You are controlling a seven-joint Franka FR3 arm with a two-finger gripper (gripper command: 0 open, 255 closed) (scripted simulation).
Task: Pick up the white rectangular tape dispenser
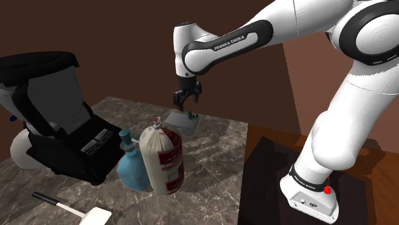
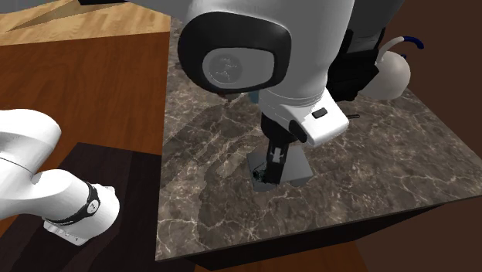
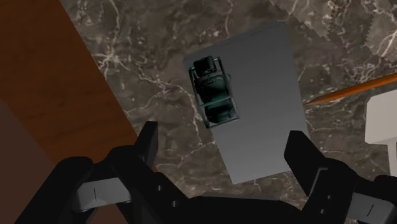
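Note:
The tape dispenser [image 3: 261,108] is a flat pale grey rectangular block with a small dark green cutter part [image 3: 215,92] on top near one long edge. It lies flat on the dark marble table [image 1: 217,160]. In the shoulder view the dispenser [image 1: 181,121] lies towards the table's far side, and my gripper [image 1: 187,98] hangs a short way above it. In the wrist view the gripper [image 3: 222,149] is open, with its fingers [image 3: 147,143] spread wider than the block and touching nothing. In the second exterior view the gripper [image 2: 270,166] points down over the dispenser [image 2: 292,166].
A large black appliance [image 1: 57,121] stands at the shoulder view's left. A blue bottle [image 1: 133,167] and a white sack-like jar with a red label [image 1: 163,160] stand just in front of the dispenser. A white-headed tool [image 1: 70,208] lies near the front edge. An orange pencil [image 3: 356,88] lies beside the dispenser.

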